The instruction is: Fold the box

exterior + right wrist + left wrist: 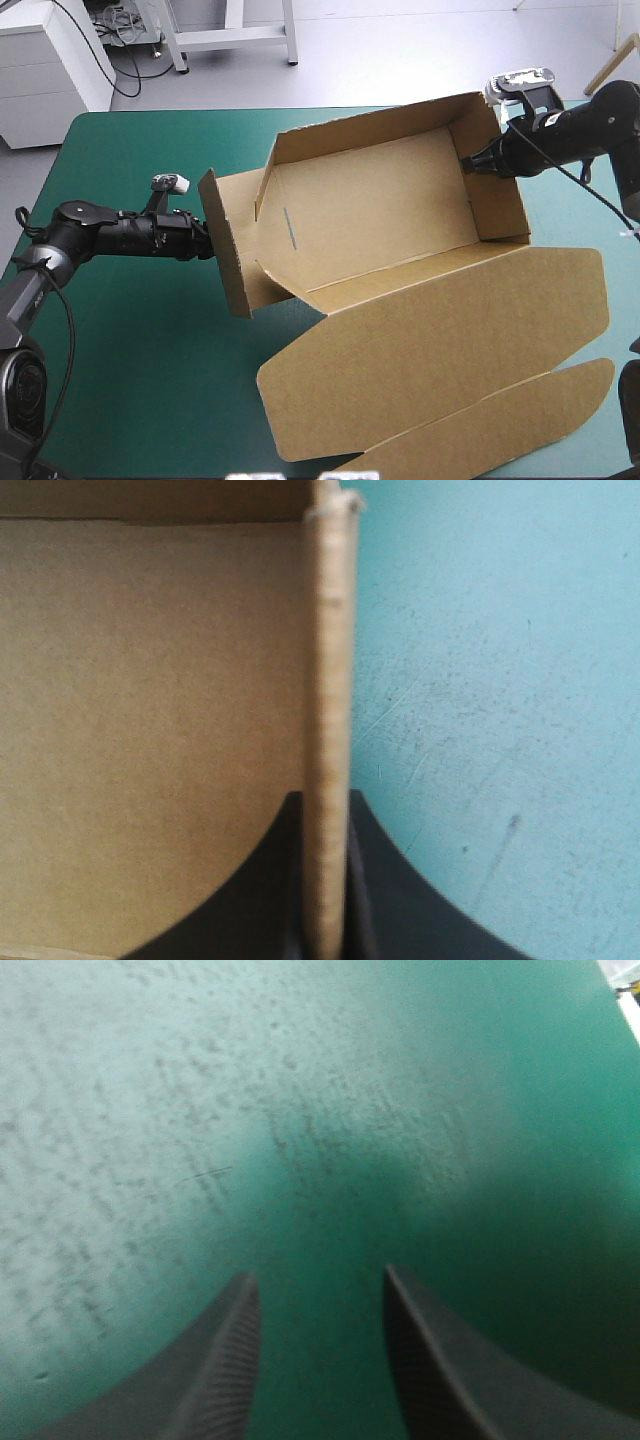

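The brown box [370,210] is held up off the table as an open tray with its walls raised. Its lid [450,350] lies flat toward the front right. My right gripper [468,162] is at the tray's right end wall. In the right wrist view that wall's edge [330,630] runs straight between the black fingers, so the right gripper [325,815] is shut on the box. My left gripper [205,240] sits against the outside of the left end flap [225,250]. In the left wrist view the left gripper [320,1295] is open, with nothing between its fingers.
The teal-green cover [130,380] is bare across the left and front left of the table. The lid and its long tuck flap [500,420] reach the table's front right edge.
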Robot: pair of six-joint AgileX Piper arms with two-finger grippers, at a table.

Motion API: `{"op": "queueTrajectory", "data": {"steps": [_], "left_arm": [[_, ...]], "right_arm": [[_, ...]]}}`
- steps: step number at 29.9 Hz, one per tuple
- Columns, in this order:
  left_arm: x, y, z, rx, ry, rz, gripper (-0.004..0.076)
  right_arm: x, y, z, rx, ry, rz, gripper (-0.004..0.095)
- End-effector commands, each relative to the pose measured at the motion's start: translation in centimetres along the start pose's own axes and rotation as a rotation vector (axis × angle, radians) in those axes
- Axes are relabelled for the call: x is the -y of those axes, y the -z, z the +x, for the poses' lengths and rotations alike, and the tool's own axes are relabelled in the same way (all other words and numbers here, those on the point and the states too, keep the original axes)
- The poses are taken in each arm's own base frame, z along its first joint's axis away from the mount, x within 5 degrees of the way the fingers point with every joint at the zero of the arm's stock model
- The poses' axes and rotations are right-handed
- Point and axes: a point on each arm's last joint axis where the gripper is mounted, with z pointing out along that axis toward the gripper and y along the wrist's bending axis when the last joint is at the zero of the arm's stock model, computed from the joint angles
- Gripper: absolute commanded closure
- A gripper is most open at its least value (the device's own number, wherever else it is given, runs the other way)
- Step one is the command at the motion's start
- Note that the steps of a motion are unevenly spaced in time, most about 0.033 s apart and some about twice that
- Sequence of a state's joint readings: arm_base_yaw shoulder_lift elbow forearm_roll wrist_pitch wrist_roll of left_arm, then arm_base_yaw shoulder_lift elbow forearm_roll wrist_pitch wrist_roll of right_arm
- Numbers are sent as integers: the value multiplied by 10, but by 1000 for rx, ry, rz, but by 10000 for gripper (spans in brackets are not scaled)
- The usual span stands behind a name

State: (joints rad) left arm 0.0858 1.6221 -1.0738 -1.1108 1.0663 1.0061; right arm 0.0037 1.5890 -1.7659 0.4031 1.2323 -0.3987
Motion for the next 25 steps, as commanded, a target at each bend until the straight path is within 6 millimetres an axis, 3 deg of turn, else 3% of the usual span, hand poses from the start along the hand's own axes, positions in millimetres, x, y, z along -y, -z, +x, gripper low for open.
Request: {"op": "queueTrajectory", "data": {"steps": [1, 3, 5, 25], "left_arm": [[27, 9, -13, 90, -18, 140, 180], [32, 10, -14, 104, -29, 201, 57], [37, 12, -15, 114, -40, 257, -4], [53, 19, -29, 248, -20, 400, -9]], "right_arm": [[-10, 28, -10, 141, 6, 0, 927], [-9, 28, -11, 147, 4, 3, 927], [-9, 28, -11, 156, -2, 6, 927], [5, 31, -22, 280, -67, 178, 925]]}}
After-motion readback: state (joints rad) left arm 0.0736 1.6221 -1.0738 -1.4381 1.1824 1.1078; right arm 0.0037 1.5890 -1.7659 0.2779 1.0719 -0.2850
